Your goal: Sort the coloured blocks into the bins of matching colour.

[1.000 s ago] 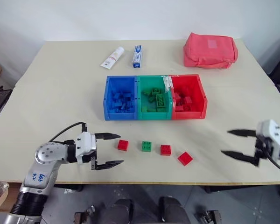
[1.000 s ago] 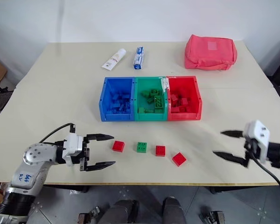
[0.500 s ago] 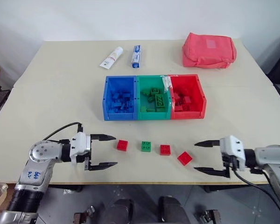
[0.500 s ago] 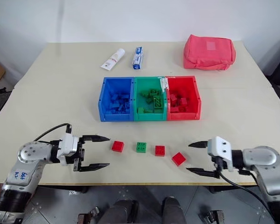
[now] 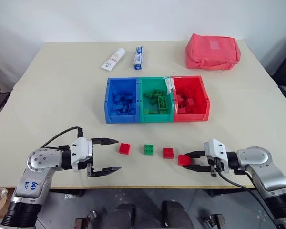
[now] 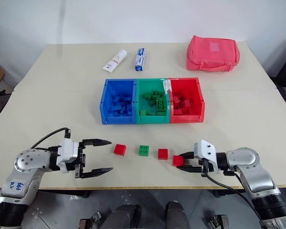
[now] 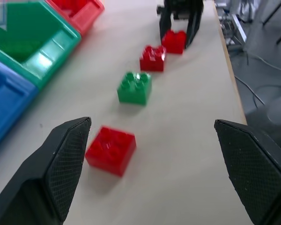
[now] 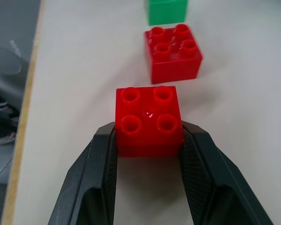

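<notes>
Our right gripper [image 8: 149,140] has its two fingers closed on the sides of a red block [image 5: 183,160], the rightmost of four loose blocks lined up near the front edge of the table [image 5: 57,90]; the block sits on the tabletop, studs up. The relation that matters is where the red bin [image 5: 191,98] lies from this grip: beyond the block toward the back of the table and slightly to the right, at the right end of the joined row, next to the green bin [image 5: 156,99], with the blue bin [image 5: 122,100] beyond that. We judge the right arm the natural one to carry it. Our left gripper [image 5: 106,155] hangs with its fingers spread wide and nothing between them, just left of another red block [image 5: 125,148]; a green block [image 5: 149,149] and a third red block [image 5: 168,152] lie between. The path to the bins looks free.
</notes>
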You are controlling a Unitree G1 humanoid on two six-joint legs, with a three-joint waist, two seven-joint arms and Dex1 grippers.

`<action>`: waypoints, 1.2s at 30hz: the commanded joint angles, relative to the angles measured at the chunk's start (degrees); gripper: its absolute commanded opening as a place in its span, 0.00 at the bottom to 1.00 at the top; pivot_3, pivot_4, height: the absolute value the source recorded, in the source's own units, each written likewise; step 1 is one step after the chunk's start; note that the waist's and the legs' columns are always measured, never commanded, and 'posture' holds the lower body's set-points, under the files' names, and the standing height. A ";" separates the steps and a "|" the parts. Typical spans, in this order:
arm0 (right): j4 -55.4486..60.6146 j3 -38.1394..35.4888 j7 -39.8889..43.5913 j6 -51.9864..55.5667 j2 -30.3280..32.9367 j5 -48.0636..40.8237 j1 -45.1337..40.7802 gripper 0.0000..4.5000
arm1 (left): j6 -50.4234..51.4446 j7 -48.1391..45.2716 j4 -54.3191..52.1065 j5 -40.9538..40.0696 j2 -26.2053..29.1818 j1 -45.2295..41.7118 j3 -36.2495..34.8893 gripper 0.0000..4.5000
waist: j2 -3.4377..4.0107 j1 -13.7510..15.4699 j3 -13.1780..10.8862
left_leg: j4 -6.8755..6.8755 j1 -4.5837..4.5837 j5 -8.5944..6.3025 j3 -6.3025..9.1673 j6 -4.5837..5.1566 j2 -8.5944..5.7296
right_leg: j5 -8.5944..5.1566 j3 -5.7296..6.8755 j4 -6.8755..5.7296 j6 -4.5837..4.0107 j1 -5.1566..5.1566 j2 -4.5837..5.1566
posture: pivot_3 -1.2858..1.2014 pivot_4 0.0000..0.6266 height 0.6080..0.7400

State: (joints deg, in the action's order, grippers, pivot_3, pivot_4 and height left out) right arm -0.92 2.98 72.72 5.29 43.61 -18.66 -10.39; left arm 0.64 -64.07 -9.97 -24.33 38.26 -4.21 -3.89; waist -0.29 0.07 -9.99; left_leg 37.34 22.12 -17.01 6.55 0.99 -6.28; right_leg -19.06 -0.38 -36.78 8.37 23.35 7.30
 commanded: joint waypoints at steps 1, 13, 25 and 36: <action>1.34 -6.40 -4.16 4.81 -1.12 -5.88 -3.49 0.32 | 1.80 3.51 -2.55 -2.45 -1.32 -0.18 -2.34 1.00 | 0.00 -0.15 0.00 | -0.01 0.00 0.00 -0.01 0.00 0.00 | 0.00 -0.01 -0.01 0.00 0.01 0.00 | 0.52 0.24 1.00; -14.98 -7.25 -26.88 10.85 -9.40 2.34 -28.09 0.32 | 6.88 12.57 -6.65 -5.36 -5.08 1.08 -6.45 1.00 | 0.01 -0.22 0.00 | -0.07 0.02 0.00 -0.04 -0.01 -0.01 | 0.00 -0.03 -0.08 -0.01 0.15 -0.01 | 0.52 0.24 1.00; -11.52 -10.92 -13.36 6.09 -4.45 -2.70 -22.54 0.99 | 4.48 9.94 -2.30 -3.33 -1.39 -0.03 -8.58 1.00 | 0.00 0.16 0.00 | -0.08 0.09 0.00 0.03 -0.01 -0.03 | 0.00 0.05 -0.02 -0.01 0.14 0.01 | 0.52 0.24 1.00; -11.12 -14.48 5.95 -6.36 11.81 -1.73 -2.69 0.99 | -2.69 0.67 6.17 1.07 1.47 -4.36 -3.18 1.00 | 0.01 -0.12 0.00 | -0.06 0.00 -0.01 -0.17 0.02 0.01 | 0.01 0.00 -0.04 -0.01 0.09 0.00 | 0.52 0.24 1.00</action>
State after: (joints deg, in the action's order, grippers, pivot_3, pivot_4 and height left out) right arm -11.95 -10.41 76.20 1.28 54.38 -20.52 -13.79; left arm -0.74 -62.00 -3.56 -23.94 39.09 -8.00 -7.77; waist -0.28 -0.04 -9.99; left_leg 37.28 22.12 -17.03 6.38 1.02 -6.28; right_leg -19.05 -0.39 -36.80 8.36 23.44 7.29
